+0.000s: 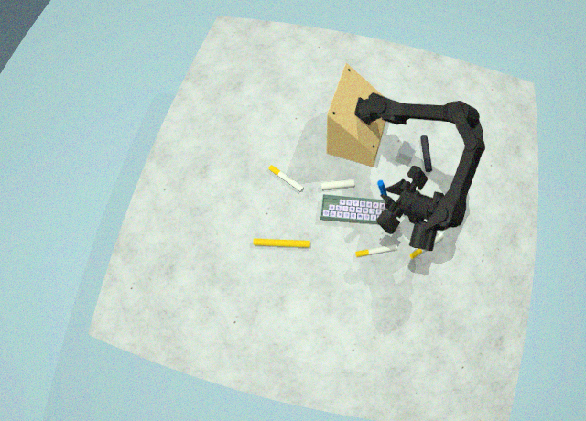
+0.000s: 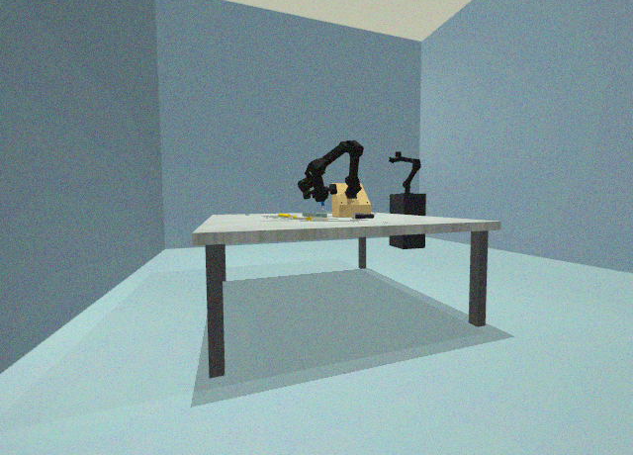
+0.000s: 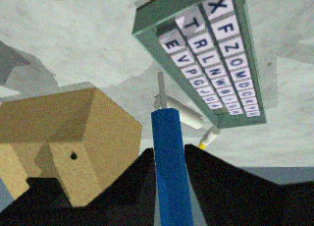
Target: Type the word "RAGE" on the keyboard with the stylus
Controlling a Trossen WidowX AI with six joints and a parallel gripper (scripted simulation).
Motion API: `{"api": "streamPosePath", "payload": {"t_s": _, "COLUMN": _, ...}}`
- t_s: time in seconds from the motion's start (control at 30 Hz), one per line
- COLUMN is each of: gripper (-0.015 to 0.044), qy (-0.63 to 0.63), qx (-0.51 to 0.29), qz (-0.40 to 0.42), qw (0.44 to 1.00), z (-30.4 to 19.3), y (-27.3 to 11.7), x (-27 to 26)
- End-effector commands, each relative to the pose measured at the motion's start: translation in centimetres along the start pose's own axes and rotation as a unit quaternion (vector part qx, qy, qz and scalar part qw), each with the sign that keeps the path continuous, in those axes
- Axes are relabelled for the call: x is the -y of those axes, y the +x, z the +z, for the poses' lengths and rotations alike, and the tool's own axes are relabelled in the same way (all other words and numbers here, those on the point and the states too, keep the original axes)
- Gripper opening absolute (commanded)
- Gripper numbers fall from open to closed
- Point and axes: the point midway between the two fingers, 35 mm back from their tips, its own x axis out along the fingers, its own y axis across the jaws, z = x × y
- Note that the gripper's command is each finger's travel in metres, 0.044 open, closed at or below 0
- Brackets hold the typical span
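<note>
The black claw (image 1: 385, 193) (image 2: 322, 200) (image 3: 169, 152) is pinching a blue stylus (image 1: 381, 188) (image 2: 322, 203) (image 3: 170, 172) between its two fingers. The stylus's thin grey tip points away from the claw; in the wrist view it appears alongside the keys, against the pale tabletop (image 1: 212, 312) (image 2: 357, 226).

Near the claw is a green-framed keyboard (image 1: 350, 209) (image 2: 314, 215) (image 3: 211, 64) with pale keys in three rows. In the wrist view, E, T and X mark the row ends nearest the camera. The claw hides one end from above.

A white cylinder (image 1: 338, 185) (image 3: 183, 113) lies between the keyboard and a wooden block (image 1: 350, 137) (image 2: 350, 210) (image 3: 108, 133) with a sloping face, where the black arm (image 1: 426, 112) (image 2: 353, 169) is mounted. A dark cylinder (image 1: 426, 153) (image 2: 364, 216) lies under the arm's arch, seen from above.

Farther out are a yellow rod (image 1: 282, 242) and three yellow-and-white sticks, one partly hidden by the arm.

Beyond the tabletop, a second black arm (image 2: 411, 171) stands on a black pedestal (image 2: 401, 205) by blue walls.
</note>
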Motion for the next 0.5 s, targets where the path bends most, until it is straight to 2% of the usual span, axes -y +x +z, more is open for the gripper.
{"api": "streamPosePath", "payload": {"t_s": 0.0, "gripper": 0.0000, "qy": 0.034, "qx": -0.053, "qz": -0.024, "qw": 0.998, "z": -0.5, "y": -1.1, "x": 0.7}}
{"api": "streamPosePath", "payload": {"t_s": 0.13, "gripper": 0.0000, "qy": 0.060, "qx": -0.092, "qz": -0.050, "qw": 0.993, "z": -0.8, "y": -2.2, "x": 1.3}}
{"api": "streamPosePath", "payload": {"t_s": 0.47, "gripper": 0.0000, "qy": 0.062, "qx": -0.094, "qz": -0.050, "qw": 0.992, "z": 0.5, "y": -1.1, "x": 1.5}}
